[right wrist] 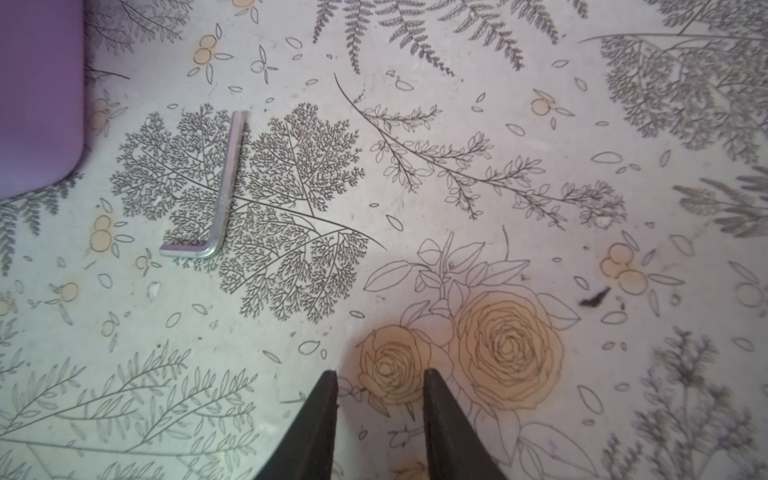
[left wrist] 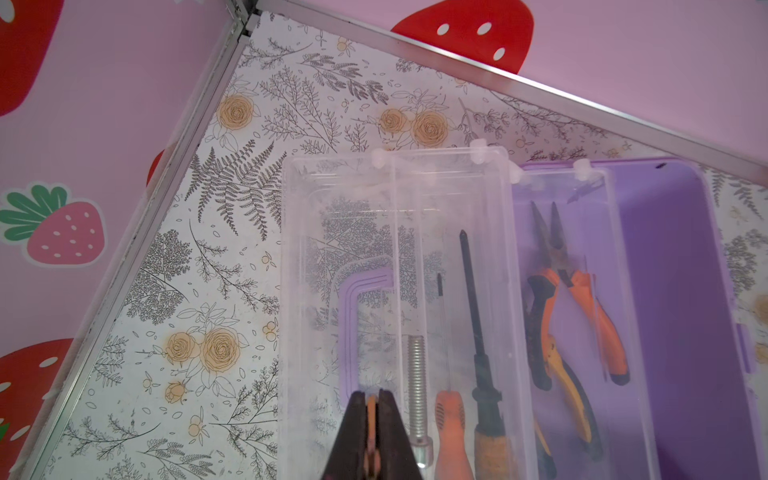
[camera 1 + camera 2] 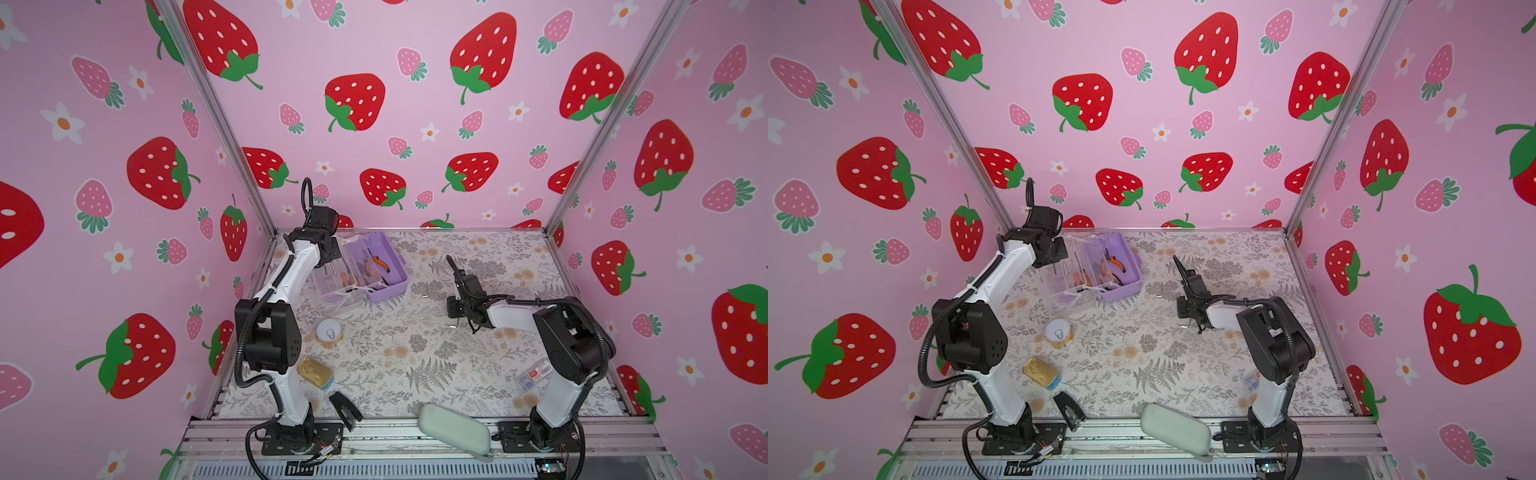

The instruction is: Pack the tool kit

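Lilac tool kit [image 3: 390, 289] — packet [image 3: 534, 376] label illegible

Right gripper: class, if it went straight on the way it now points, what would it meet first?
Likely the floral-printed tabletop; the silver L-shaped metal hex key lies off the right gripper line, though depth is unclear.

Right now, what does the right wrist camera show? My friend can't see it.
A silver hex key lies flat on the flowery table, apart from a corner of the lilac case. The right gripper hangs open and empty above a printed rose.
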